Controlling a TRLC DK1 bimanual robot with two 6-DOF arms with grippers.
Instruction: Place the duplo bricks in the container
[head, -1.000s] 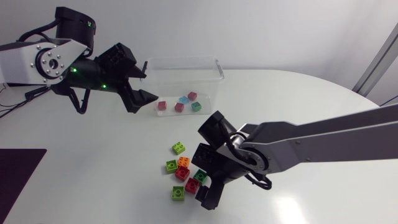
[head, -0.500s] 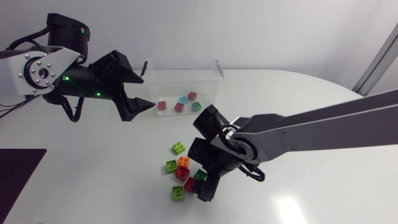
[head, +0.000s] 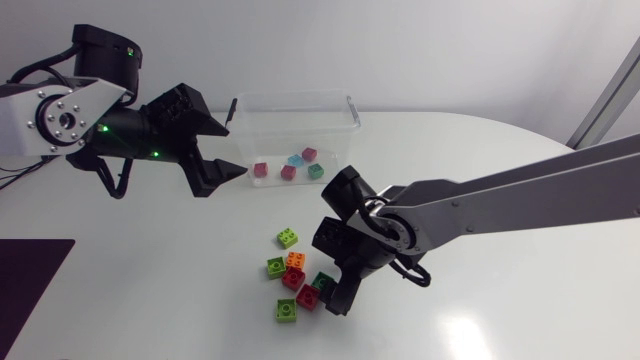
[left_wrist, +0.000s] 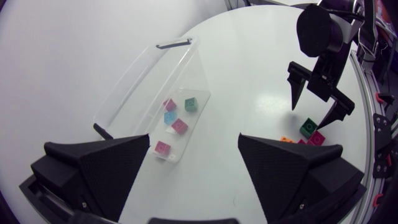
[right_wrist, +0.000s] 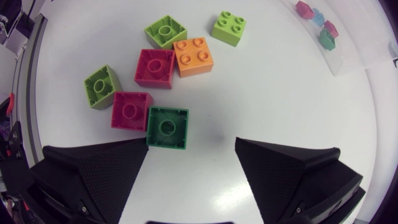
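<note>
A: State of the right hand (right_wrist: 189, 177)?
B: Fingers apart, nothing between them. It hangs low over the dark green brick (right_wrist: 166, 127). That brick sits just ahead of the fingertips, nearer one finger than mid-gap.

A: And the left hand (head: 222, 150)?
B: Spread too, and empty. It is above the table (head: 480, 300), well apart from the dark green brick, by the container (head: 295, 98) at its short end.

A: The other bricks?
B: Clustered round the dark green brick. One red brick (right_wrist: 130, 110) is against its side, or nearly so. A second red brick (right_wrist: 154, 67) and an orange brick (right_wrist: 193, 56) lie just beyond it, with lime bricks (right_wrist: 165, 31) further out. The container is well apart from the dark green brick, past the orange one, and has small bricks (head: 290, 165) already inside.

A: I read the step in hand as grasping the dark green brick. How is that done well?
B: Centre the gap over it first. As it stands, one finger would likely land on the red neighbour. Turning the wrist to close on the two free faces looks safer.

A: Room to move?
B: Bare table lies on the dark green brick's side away from the red one. No table edge is near it. Lift high enough to clear the container's rim, and drop away from the left hand's end.
</note>
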